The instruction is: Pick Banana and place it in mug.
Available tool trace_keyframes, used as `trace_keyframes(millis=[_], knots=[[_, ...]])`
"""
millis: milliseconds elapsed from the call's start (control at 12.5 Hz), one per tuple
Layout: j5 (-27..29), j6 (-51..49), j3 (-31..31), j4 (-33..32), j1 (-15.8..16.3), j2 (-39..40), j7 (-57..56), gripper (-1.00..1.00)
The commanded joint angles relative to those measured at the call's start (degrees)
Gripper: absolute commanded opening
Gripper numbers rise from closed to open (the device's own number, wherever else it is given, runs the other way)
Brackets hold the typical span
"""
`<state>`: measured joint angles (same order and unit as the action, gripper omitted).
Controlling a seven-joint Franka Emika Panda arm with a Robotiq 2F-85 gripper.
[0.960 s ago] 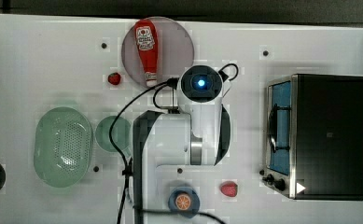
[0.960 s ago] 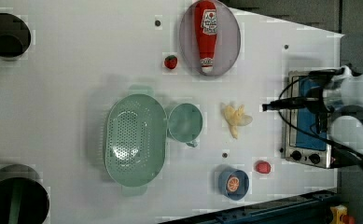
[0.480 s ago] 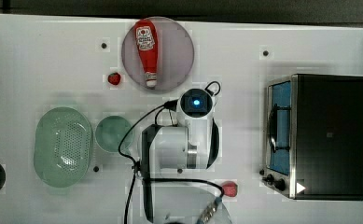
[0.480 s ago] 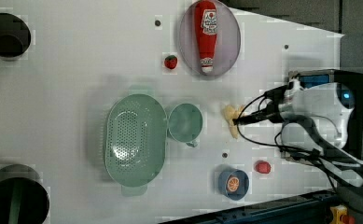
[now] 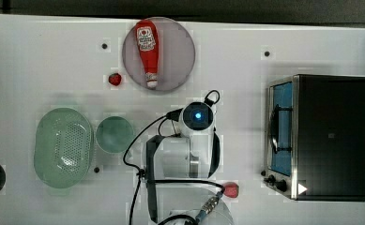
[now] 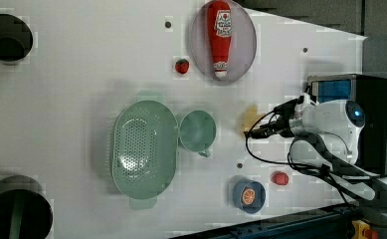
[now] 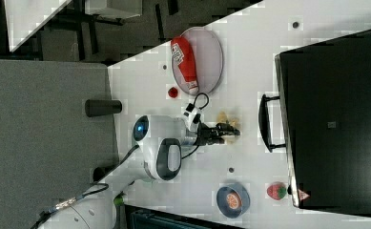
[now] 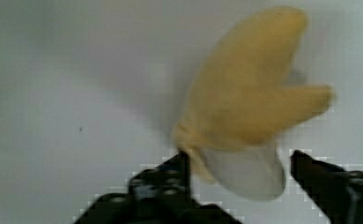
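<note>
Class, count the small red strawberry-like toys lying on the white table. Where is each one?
2. One small red strawberry toy lies beside the grey round plate holding the red ketchup bottle; the other lies near the black toaster oven. The arm may hide more.

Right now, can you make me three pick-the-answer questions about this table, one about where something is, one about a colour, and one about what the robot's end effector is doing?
1. Where does the ketchup bottle lie?
A. on the round plate
B. in the green basket
C. inside the mug

2. What colour is the small dish that holds the orange slice?
A. red
B. blue
C. white

3. What is the end effector doing?
A. resting inside the mug
B. gripping the ketchup bottle
C. open, with a finger on each side of the banana

Answers: 1 A, the top view shows the bottle on the plate. 2 B, the left view shows a blue dish. 3 C, the wrist view shows the fingers apart around the banana's pale end.
</note>
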<state>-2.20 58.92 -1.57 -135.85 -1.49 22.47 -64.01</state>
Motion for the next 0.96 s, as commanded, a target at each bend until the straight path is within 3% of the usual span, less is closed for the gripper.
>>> trace_keyframes(millis=[80, 240, 480, 640, 960], knots=[[0.53, 1.16, 0.77, 0.34, 0.07, -0.71, -3.39, -0.04], [0.53, 1.83, 0.75, -0.35, 0.07, -0.84, -3.41, -0.54], [0.58, 1.69, 0.41, -0.32, 0.06, -4.02, -3.19, -0.56], [0.62, -1.11, -1.08, 0.18, -0.16, -13.45, -2.90, -0.57], [0.62, -18.62, -1.99, 4.64, -0.18, -26.58, -1.85, -0.57]])
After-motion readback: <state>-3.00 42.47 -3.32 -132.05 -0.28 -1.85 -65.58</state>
